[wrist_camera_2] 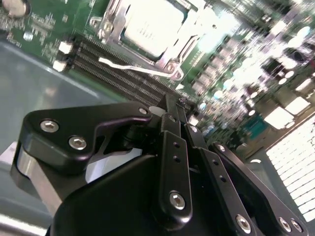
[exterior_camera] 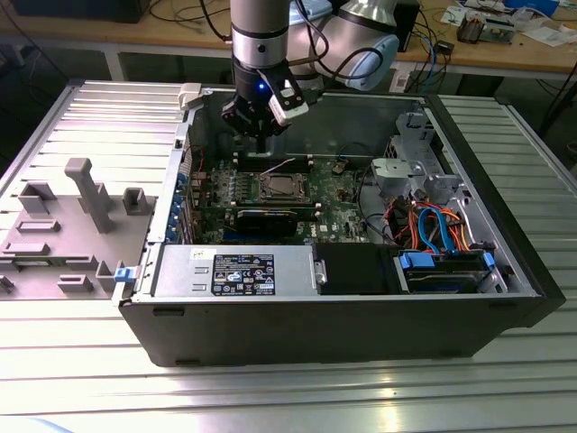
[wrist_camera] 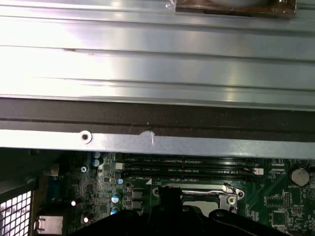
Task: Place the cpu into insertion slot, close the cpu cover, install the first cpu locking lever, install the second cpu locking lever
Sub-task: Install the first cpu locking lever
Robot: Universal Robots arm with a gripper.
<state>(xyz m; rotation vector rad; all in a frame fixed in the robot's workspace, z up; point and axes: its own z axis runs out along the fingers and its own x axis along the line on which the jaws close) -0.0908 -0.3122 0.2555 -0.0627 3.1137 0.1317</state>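
The cpu (exterior_camera: 280,187) lies flat in the insertion slot on the green motherboard (exterior_camera: 338,194); its pale silver top (wrist_camera_2: 152,24) shows in the second wrist view. The cpu cover (wrist_camera_2: 109,22) lies down around it as a silver frame, which also appears in the first wrist view (wrist_camera: 224,192). One thin wire locking lever (wrist_camera_2: 133,66) stands out loose beside the socket, toward the memory slots. My gripper (exterior_camera: 261,142) hangs just above the board behind the socket, over that lever. Its black fingers (wrist_camera_2: 172,128) are pressed together with nothing between them.
Black memory slots (wrist_camera_2: 113,73) run beside the socket. A silver power supply (exterior_camera: 234,271) fills the case front, and a drive cage with orange and blue cables (exterior_camera: 442,234) sits at the exterior view's right. The case wall (wrist_camera: 157,118) rises close by. Grey fixtures (exterior_camera: 81,198) stand outside.
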